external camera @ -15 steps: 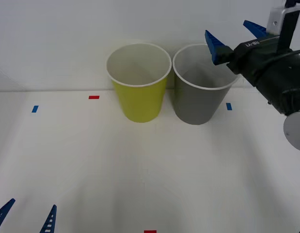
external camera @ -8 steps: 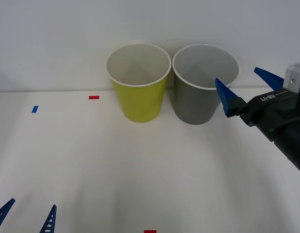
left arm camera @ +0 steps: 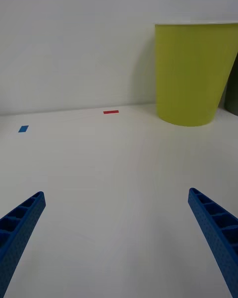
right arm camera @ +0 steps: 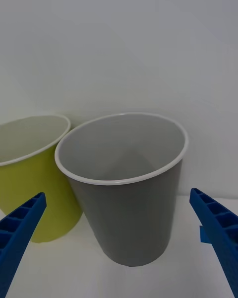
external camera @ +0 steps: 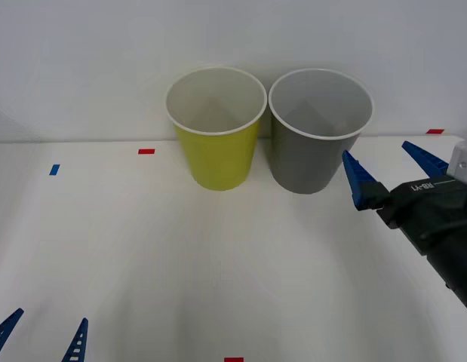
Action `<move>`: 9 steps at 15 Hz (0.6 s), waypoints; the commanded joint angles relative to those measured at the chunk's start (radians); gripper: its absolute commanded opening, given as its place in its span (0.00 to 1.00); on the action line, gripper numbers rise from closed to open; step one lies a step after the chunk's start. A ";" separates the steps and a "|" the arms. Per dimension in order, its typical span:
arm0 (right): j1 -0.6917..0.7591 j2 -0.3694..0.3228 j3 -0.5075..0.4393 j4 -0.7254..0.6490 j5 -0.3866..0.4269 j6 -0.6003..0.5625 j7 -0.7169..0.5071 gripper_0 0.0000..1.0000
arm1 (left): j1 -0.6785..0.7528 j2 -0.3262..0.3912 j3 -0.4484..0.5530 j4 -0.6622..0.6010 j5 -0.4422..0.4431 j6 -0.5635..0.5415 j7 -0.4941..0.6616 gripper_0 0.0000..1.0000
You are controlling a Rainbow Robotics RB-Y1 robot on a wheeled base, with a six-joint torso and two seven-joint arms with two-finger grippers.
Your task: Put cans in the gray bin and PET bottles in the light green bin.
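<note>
Right hand is hanging open and empty at the right of the frame, just beside the gray bin, drawing back from it, and no can is showing. Lettering on its black body is reading, I think, "RB-Y1". Left hand is waiting open at lower left above the desk, and the light green bin is standing against the gray one at upper centre.
</note>
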State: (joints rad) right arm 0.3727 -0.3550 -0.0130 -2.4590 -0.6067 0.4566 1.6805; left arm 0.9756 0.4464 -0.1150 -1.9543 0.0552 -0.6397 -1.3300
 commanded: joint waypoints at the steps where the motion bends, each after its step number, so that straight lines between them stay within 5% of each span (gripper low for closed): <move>1: 0.037 -0.050 0.094 0.104 0.122 -0.225 0.001 1.00 | 0.000 0.000 0.000 0.000 0.000 0.000 0.000 1.00; 5: 0.181 -0.130 0.146 0.175 0.266 -0.450 -0.018 1.00 | 0.000 0.000 0.000 0.000 0.000 0.000 0.000 1.00; 9: 0.252 -0.108 0.177 0.218 0.306 -0.523 -0.010 1.00 | 0.000 0.000 0.000 0.000 0.000 0.000 0.000 1.00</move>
State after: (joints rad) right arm 0.6159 -0.4734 0.1493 -2.2447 -0.3044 -0.0619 1.6680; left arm 0.9756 0.4464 -0.1150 -1.9543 0.0552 -0.6397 -1.3300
